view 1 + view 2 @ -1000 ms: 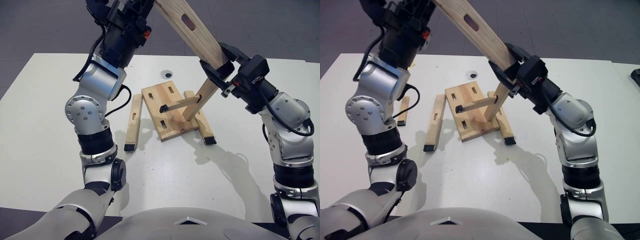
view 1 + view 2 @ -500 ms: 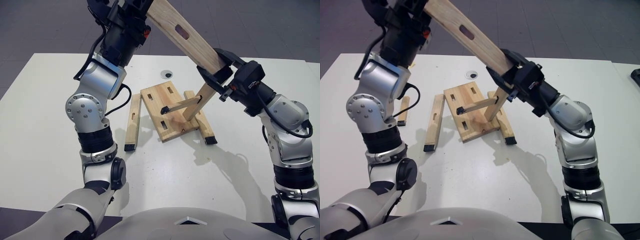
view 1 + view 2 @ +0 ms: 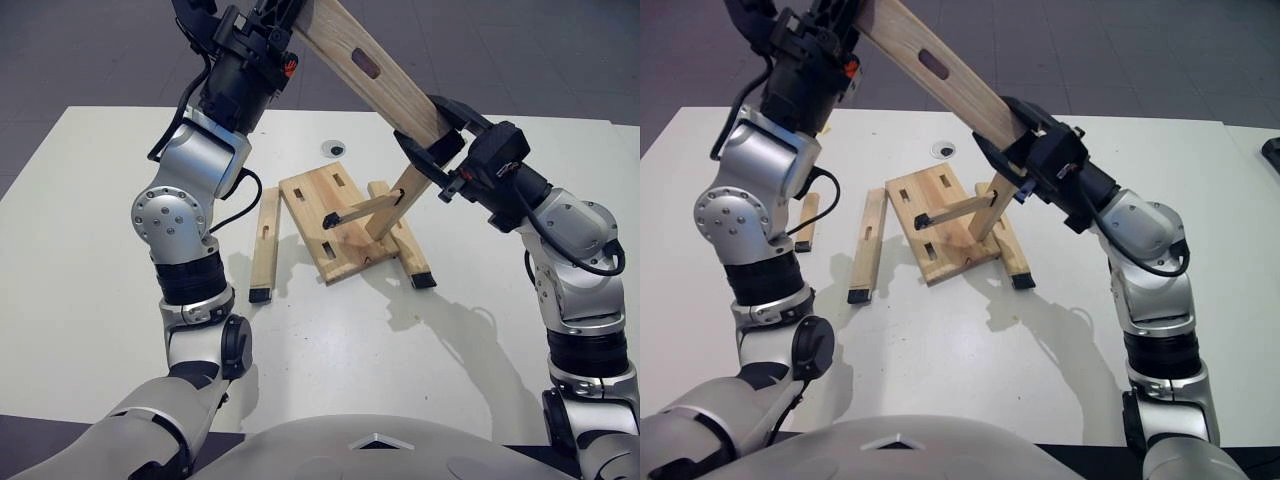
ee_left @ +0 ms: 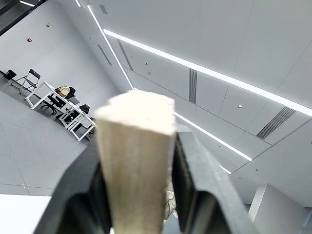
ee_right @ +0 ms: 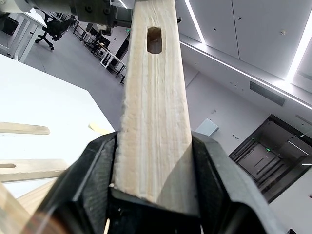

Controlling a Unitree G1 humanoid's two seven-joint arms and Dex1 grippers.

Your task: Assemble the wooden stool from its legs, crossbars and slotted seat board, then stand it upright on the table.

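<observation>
Held leg point(image 3: 395, 98): long slotted wooden leg, up off the desk point(image 3: 80, 250), slanting from high on the robot's left down toward the middle.
Left pincer point(image 4: 138, 161): clenched on the leg's upper end, a finger pressed to each side of the wood.
Right pincer point(image 3: 435, 128): clamped round the same leg lower down, below the oval slot, fingers tight on both faces.
Crossbar point(image 3: 362, 208): seated in a separate leg that stands in the seat board, sticking out sideways toward the robot's left; its dark tip hangs over the seat board.
Seat board point(image 3: 312, 212): lies flat mid-desk, turned at an angle, slots facing up.
Leg's lower end: whether it touches the board, cannot tell.
Loose leg, left point(image 3: 267, 240): flat on the desk just beside the board's left edge, black cap toward the robot.
Loose leg, right point(image 3: 410, 255): flat along the board's right side, under the raised leg, black cap toward the robot.
Short wooden piece point(image 3: 805, 222): on the desk farther left, partly behind the left arm.
Round hole point(image 3: 334, 149): in the desk beyond the board.
</observation>
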